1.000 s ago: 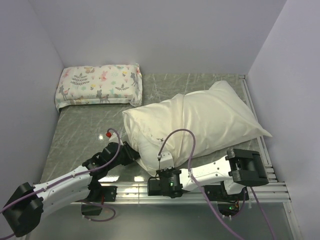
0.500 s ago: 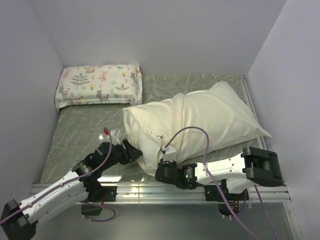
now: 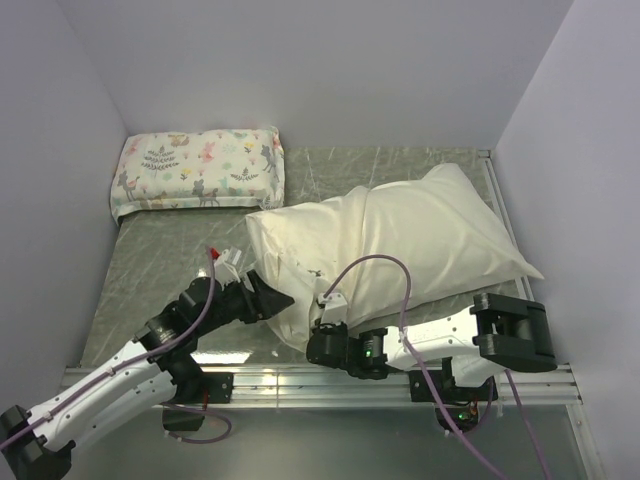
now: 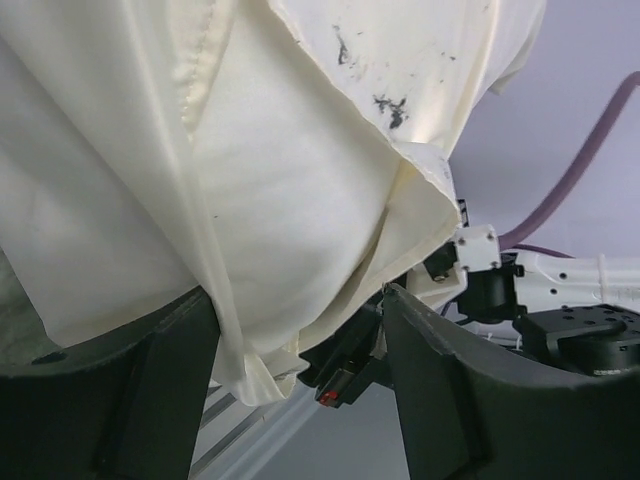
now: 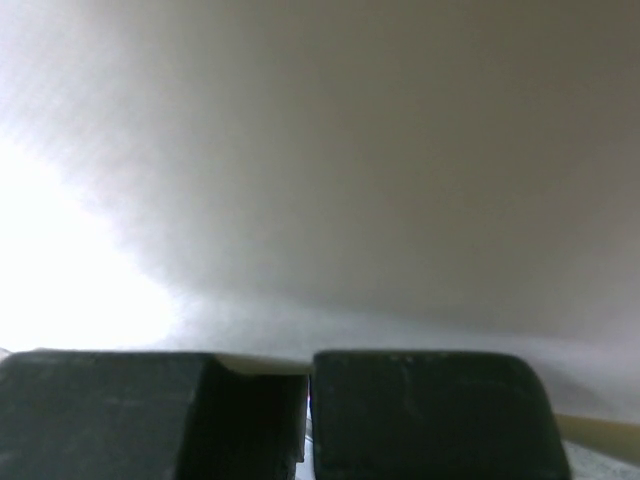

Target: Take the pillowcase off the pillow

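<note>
In the centre and right of the overhead frame, on the table (image 3: 170,250), the plump pillow (image 3: 300,250), whiter at its left end and sheathed toward the right in the cream pillowcase (image 3: 450,240), with the line between the two hard to make out. At its lower-left corner, left gripper (image 3: 265,295) spread wide, loose folds hanging between the fingers (image 4: 150,400). Just right of that, right gripper (image 3: 325,322) pressed together against the near edge, its wrist view all blurred pale cloth; whether anything is pinched, impossible to tell.

a floral-print pillow (image 3: 198,170) lies at the table's (image 3: 150,260) far left.
</note>
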`<state>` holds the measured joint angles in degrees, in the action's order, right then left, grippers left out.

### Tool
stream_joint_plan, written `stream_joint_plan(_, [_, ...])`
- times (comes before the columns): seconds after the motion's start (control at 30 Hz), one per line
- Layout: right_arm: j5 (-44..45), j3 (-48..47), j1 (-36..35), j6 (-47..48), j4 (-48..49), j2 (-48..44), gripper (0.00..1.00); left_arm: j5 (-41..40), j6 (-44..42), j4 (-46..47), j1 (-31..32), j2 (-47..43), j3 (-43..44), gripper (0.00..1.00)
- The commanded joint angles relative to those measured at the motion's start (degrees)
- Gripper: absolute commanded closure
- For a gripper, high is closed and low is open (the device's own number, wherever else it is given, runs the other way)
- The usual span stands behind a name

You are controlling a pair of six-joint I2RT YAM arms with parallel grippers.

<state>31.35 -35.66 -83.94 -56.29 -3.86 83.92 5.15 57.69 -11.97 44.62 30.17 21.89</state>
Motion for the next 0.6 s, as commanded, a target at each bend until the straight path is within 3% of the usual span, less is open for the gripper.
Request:
stream_joint_plan(0.0, [0.20,-2.22,0.18,0.04,0.78,1.33,1.00,1.71,-0.65,0.81,0.20,-1.96,3.59,0.30])
stream_joint_plan(0.3, [0.11,-3.10,0.36,-0.13,-0.18,2.74,1.00,1.80,-1.00,-2.71,0.29,-3.02,9.39,0.30])
stream_joint_plan(0.57, [0.46,-2.93,0.18,-0.48,-0.62,2.04,1.00,2.50,0.14,-0.61,0.20,-1.43,8.96,0.31])
